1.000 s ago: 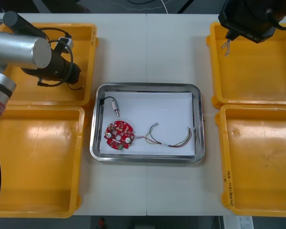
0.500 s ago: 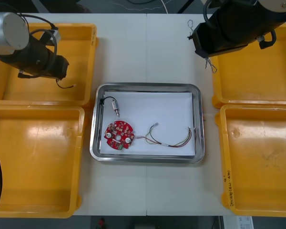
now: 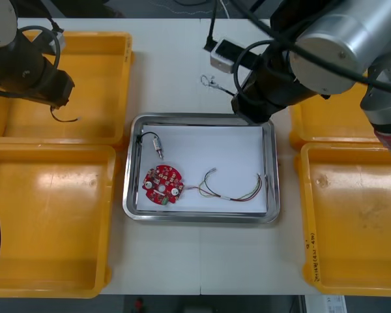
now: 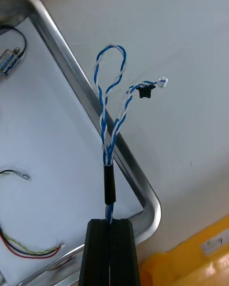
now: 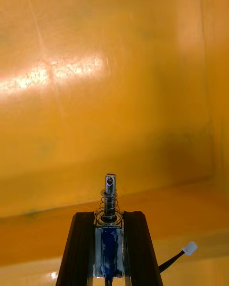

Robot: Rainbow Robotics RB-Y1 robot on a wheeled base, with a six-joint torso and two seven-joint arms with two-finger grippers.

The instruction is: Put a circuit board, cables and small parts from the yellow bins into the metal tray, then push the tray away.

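My right gripper (image 4: 110,223) is shut on a twisted blue and white cable (image 4: 109,124), which hangs over the far right corner of the metal tray (image 3: 200,120). The cable's loops (image 3: 208,81) show just beyond the tray. My left gripper (image 5: 109,218) is shut on a small metal part (image 5: 109,190) with a spring, held above the far left yellow bin (image 3: 98,130). Its black cable (image 3: 65,119) dangles below. In the tray lie a red circuit board (image 3: 163,184), a small metal part with a black cable (image 3: 158,145) and a red and yellow cable (image 3: 238,191).
Two yellow bins stand at each side of the tray; the near left bin (image 3: 52,222) and near right bin (image 3: 352,222) look bare. My right arm (image 3: 326,45) crosses over the far right bin. White paper (image 3: 208,156) lines the tray.
My right arm has swung left from the far right bin to the tray's far right corner, carrying the blue and white cable. My left gripper has drifted left over the far left bin.
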